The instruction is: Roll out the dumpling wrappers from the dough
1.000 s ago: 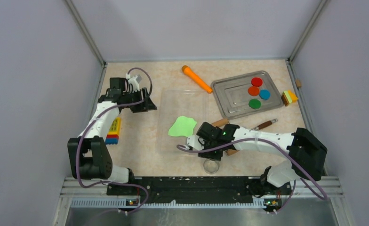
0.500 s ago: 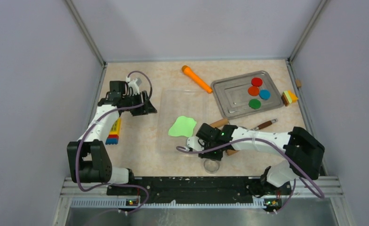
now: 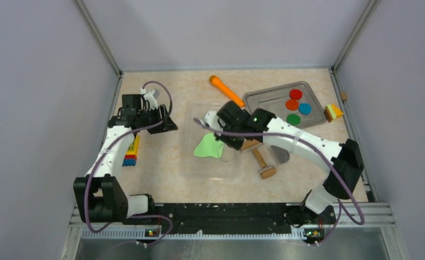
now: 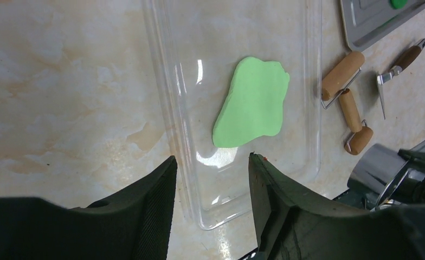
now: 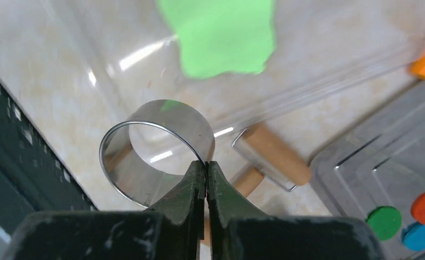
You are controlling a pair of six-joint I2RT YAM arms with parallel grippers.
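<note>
The right gripper (image 5: 206, 165) was clamped on the thin wall of a shiny metal ring cutter (image 5: 183, 122). The left gripper (image 4: 212, 158) stood released, empty. The smooth, irregular lime-green dough sheet (image 3: 208, 146) lay centred in a clear plastic tray (image 3: 199, 115).

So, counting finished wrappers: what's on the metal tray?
A red disc, orange disc, blue disc and dark green disc; none lime-green. The right arm hides one corner of the tray.
</note>
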